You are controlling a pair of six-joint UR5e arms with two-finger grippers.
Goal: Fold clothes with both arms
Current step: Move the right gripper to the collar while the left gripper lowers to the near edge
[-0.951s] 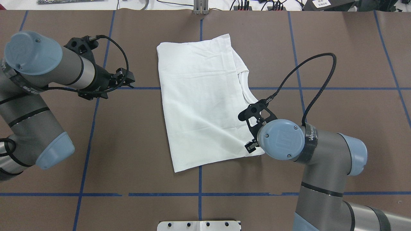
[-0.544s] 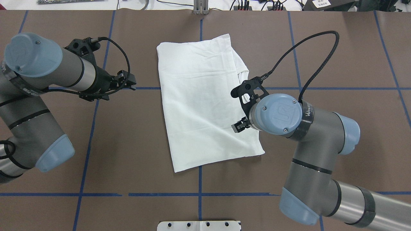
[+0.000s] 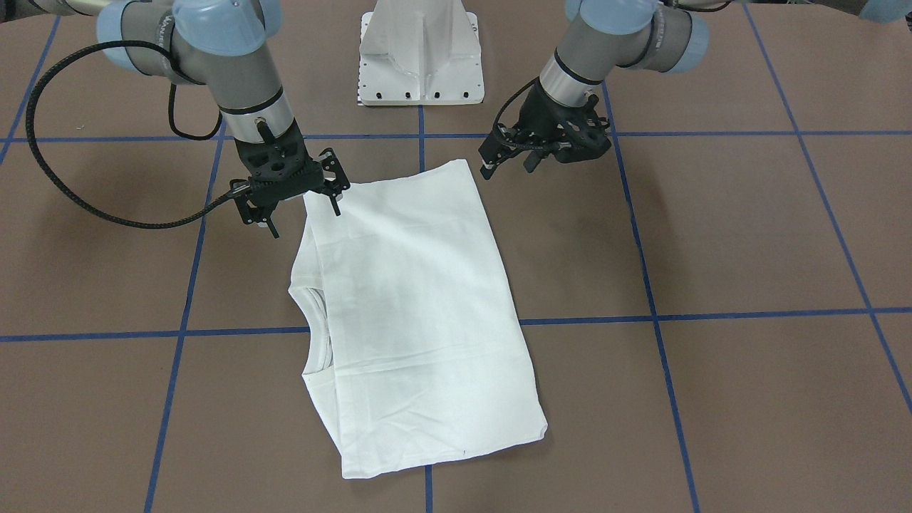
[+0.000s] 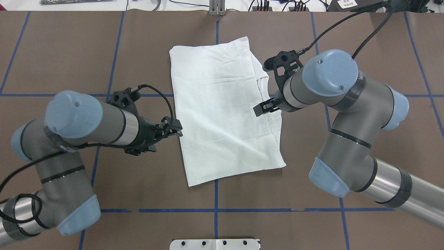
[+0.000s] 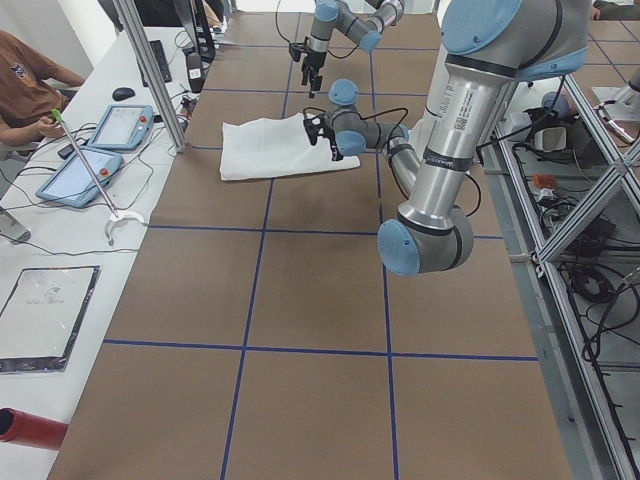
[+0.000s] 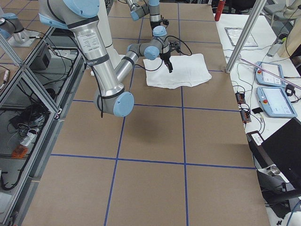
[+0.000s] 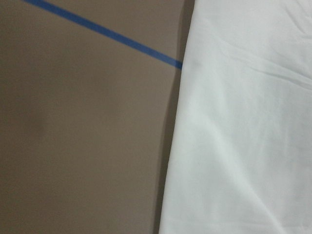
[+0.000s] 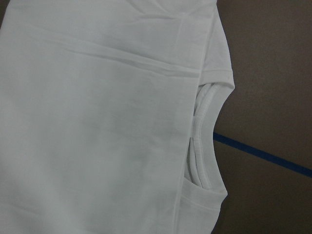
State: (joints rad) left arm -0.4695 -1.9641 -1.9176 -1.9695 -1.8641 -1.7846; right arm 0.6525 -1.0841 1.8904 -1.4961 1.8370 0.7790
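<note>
The clothes are one white T-shirt [image 4: 222, 111], folded into a long rectangle and lying flat at the table's middle. Its ribbed collar [image 4: 264, 91] shows at the right edge and can be seen in the right wrist view [image 8: 204, 141]. My right gripper [image 4: 269, 106] hovers over that right edge just nearside of the collar, open and holding nothing [image 3: 305, 217]. My left gripper [image 4: 175, 127] sits at the shirt's left edge, open and empty [image 3: 507, 165]. The left wrist view shows only that edge of the shirt [image 7: 243, 126] on the brown table, with no fingers in it.
The white pedestal base [image 3: 420, 50] stands at the robot's side of the table. Blue tape lines [image 4: 215, 194] grid the brown surface. A side bench with tablets [image 5: 90, 160] and a seated person [image 5: 25, 85] lies past the far edge.
My left arm swung nearer and rightwards up to the shirt's left edge. My right arm moved farther along the right edge toward the collar. The shirt has not shifted.
</note>
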